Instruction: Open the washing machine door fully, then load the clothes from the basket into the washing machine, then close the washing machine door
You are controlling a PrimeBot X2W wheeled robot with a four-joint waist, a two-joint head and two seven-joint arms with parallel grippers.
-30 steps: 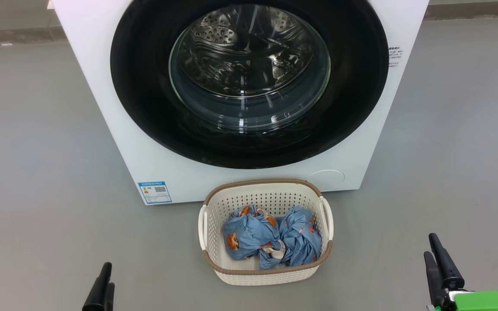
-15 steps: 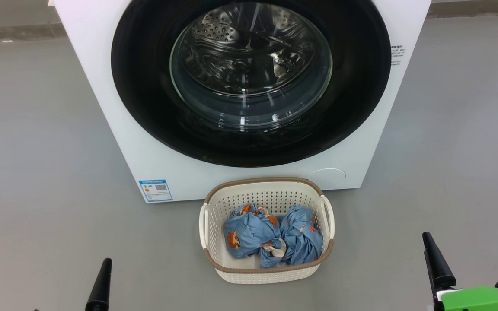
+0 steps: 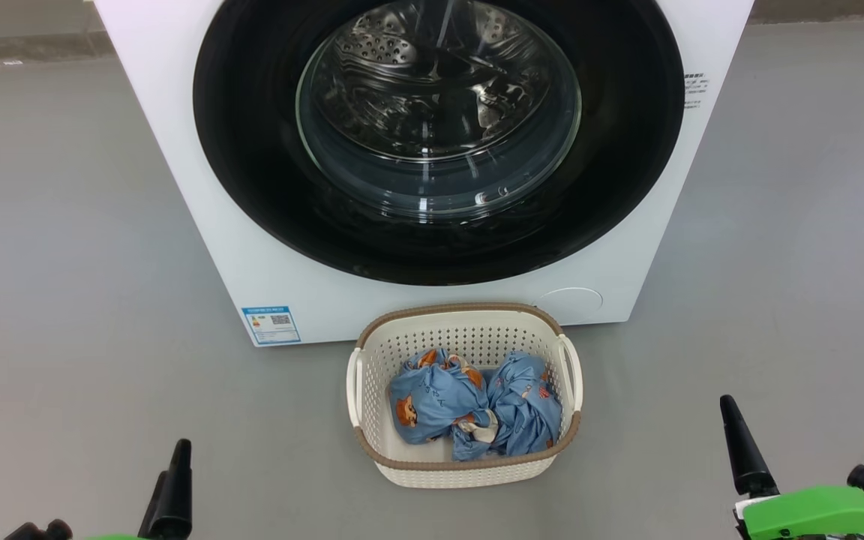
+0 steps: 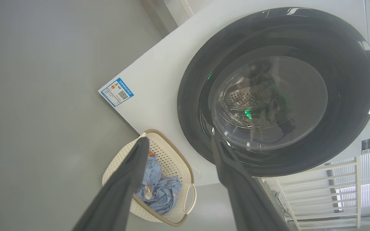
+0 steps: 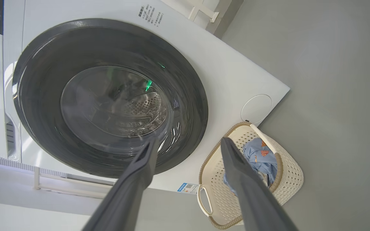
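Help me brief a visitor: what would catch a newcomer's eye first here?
The round washing machine door, glossy black around clear glass, shut on the white washing machine, dominates the upper middle. Before it on the grey floor stands the basket holding crumpled blue clothes.

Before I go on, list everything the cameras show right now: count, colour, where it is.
washing machine: one, white, straight ahead on the floor
washing machine door: one, black rim, clear glass, shut on the machine's front
basket: one, cream with brown rim, on the floor before the machine
clothes: bunched heap, light blue with orange prints, inside the basket
label sticker: one, blue, machine's lower left corner
round cap: one, white, machine's lower right corner
floor: grey, all around
left gripper: dark fingers, open, empty
right gripper: dark fingers, open, empty
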